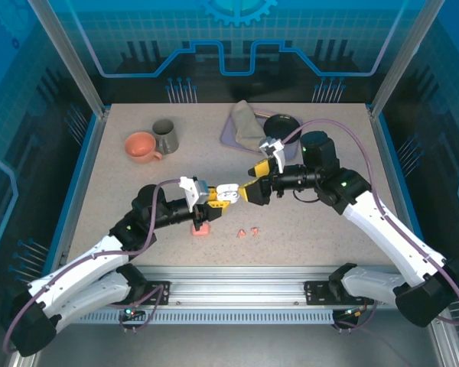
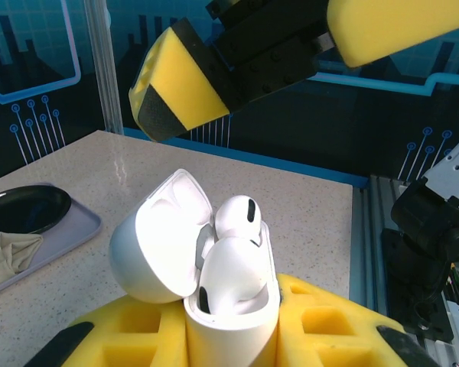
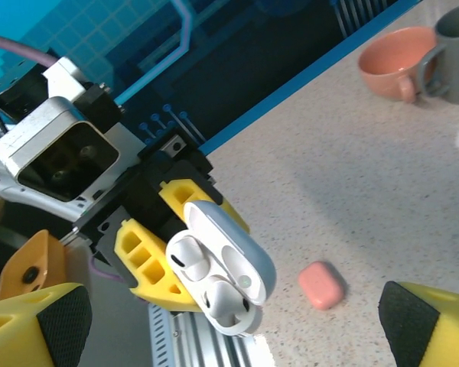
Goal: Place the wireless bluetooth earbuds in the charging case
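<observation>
Mid-air handoff: my left fingers (image 1: 217, 199) are clamped tight on the body of the white charging case (image 2: 231, 325), held above the surface (image 1: 329, 229). Its lid is flipped open and two white earbuds (image 2: 237, 220) sit in its wells, one riding proud. My right fingers (image 1: 255, 182) gape wide and empty just short of the case. Two salmon-pink earbuds (image 1: 248, 230) lie on the surface near the pink case (image 1: 202, 228). All look featherlight, hard, glossy and slippery. I judge the bulbous head the place to pinch, gently, stem down, sparing the thin lid hinge.
</observation>
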You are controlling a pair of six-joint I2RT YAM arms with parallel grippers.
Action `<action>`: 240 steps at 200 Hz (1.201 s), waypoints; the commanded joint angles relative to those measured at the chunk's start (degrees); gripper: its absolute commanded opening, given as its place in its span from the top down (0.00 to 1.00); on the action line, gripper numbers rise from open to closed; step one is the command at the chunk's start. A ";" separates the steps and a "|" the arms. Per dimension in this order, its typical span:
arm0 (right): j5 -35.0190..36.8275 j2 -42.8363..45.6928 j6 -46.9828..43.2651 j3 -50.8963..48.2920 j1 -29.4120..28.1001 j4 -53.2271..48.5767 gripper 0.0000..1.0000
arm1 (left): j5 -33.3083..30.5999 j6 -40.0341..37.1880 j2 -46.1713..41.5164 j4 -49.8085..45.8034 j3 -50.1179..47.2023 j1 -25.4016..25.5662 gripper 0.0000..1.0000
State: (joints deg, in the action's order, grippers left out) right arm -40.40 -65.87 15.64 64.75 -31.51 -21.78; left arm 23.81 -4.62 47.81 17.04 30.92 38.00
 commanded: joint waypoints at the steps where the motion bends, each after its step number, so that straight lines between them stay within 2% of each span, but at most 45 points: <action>1: -4.93 -1.88 0.59 2.44 -0.71 0.58 0.00 | 1.15 -1.09 -0.99 2.29 -0.59 0.28 1.00; 73: -8.41 -5.80 -1.99 5.15 -3.50 -3.13 0.01 | 1.06 -1.09 -1.10 1.96 -0.51 0.26 1.00; 136: -12.29 -6.66 -3.73 6.15 -4.44 -5.93 0.12 | 0.71 -1.10 -1.05 1.95 -0.59 0.27 1.00; 175: -12.19 -6.07 -4.37 6.26 -4.43 -6.47 0.18 | -0.07 -1.16 -0.63 1.85 -0.77 0.27 1.00; 240: -9.95 -4.41 -5.48 6.18 -4.49 -6.43 0.19 | -0.35 -1.38 0.70 1.97 -0.75 0.32 1.00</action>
State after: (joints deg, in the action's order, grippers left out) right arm -48.47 -72.20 11.46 69.12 -34.96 -27.03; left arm 24.27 -4.86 47.81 17.12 30.89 38.06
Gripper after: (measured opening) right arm 0.815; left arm 0.231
